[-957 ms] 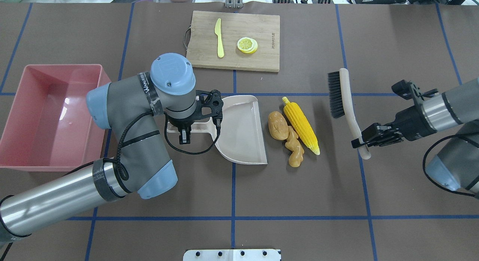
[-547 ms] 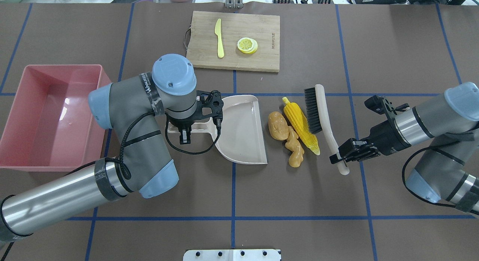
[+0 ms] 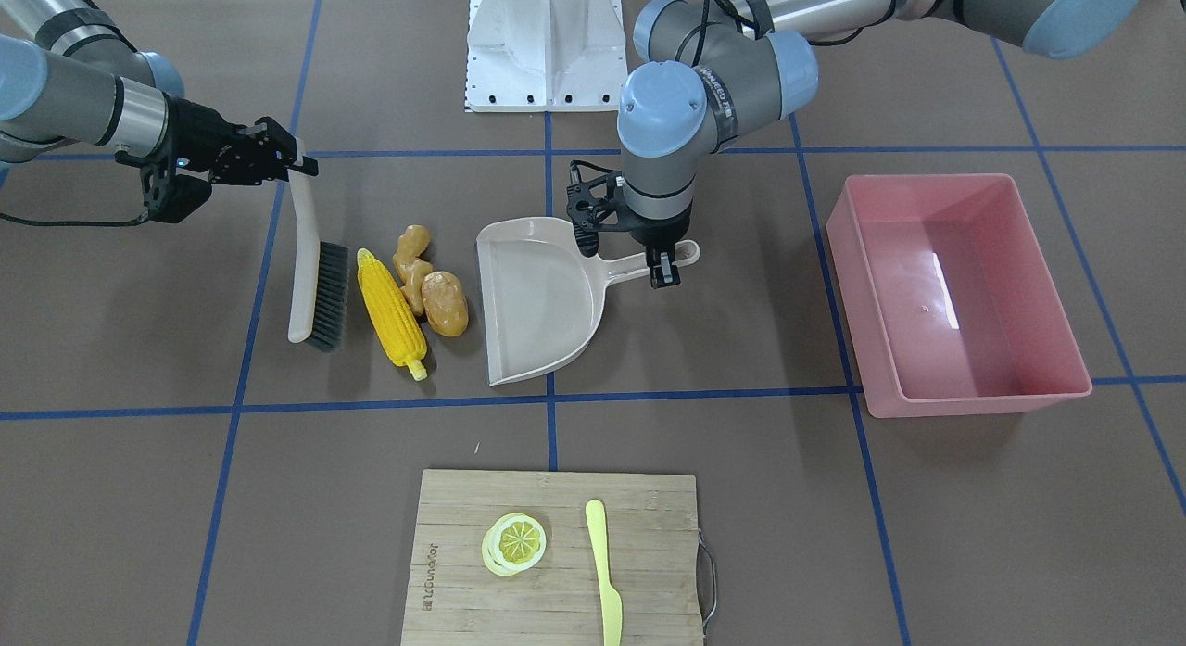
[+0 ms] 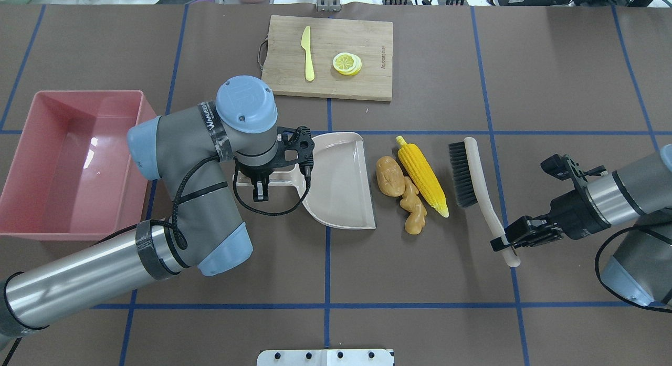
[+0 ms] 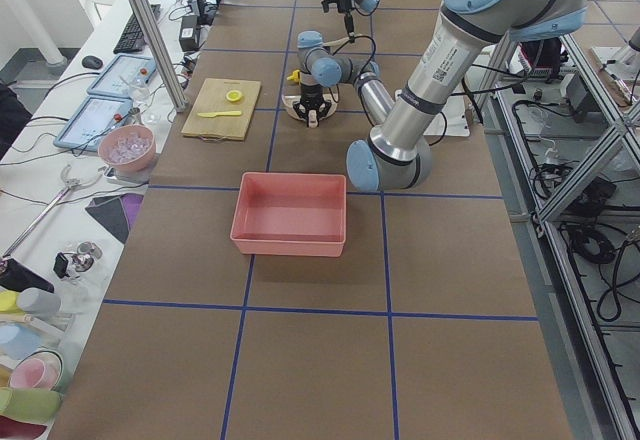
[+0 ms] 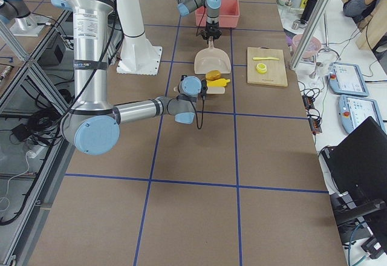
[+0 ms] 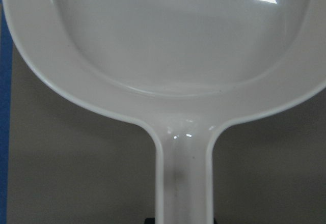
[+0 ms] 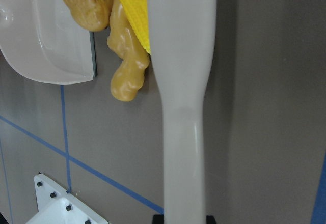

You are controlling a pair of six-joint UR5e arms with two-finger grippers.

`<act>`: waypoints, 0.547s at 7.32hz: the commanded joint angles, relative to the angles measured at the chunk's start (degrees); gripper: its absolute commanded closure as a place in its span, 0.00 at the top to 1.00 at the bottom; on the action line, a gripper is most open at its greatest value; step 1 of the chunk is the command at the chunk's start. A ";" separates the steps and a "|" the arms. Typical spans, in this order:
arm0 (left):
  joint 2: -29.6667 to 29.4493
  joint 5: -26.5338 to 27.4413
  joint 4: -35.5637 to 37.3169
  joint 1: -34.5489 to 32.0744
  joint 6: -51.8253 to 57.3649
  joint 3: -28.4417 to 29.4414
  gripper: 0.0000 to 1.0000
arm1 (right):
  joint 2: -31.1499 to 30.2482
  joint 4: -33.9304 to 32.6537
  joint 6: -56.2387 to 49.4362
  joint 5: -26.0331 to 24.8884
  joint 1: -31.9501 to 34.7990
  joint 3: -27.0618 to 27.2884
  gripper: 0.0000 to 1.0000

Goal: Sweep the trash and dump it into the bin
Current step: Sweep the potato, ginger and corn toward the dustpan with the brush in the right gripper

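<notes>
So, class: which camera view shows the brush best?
Overhead exterior: the whole brush shows, bristles side-on, handle in the right hand. Front-facing shows it whole too, bristles narrower. The right wrist view shows only its handle; the side views barely show it; left wrist, nothing.

We see wooden cutting board (image 4: pixel 367 45) on brown surface (image 4: pixel 420 261), far side; on it we note yellow knife (image 4: pixel 307 53) beside lemon slices (image 4: pixel 346 63).

bin (image 4: pixel 79 171): glossy pink plastic | dustpan (image 4: pixel 341 182): smooth glossy plastic | cutting board (image 4: pixel 362 40): matt grained wood | potato (image 4: pixel 389 176): glossy | corn cob (image 4: pixel 421 174): knobbly | table (image 4: pixel 420 271): matt brown paper
</notes>
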 commanded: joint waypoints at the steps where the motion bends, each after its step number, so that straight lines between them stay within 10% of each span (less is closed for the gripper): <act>1: -0.12 -0.06 -0.07 0.00 -0.01 0.35 0.00 | -1.98 3.33 0.24 0.22 -2.60 0.02 0.00; 4: -0.03 0.02 0.02 -0.09 0.26 0.35 0.00 | -1.54 3.42 1.37 -0.05 -6.21 0.02 0.00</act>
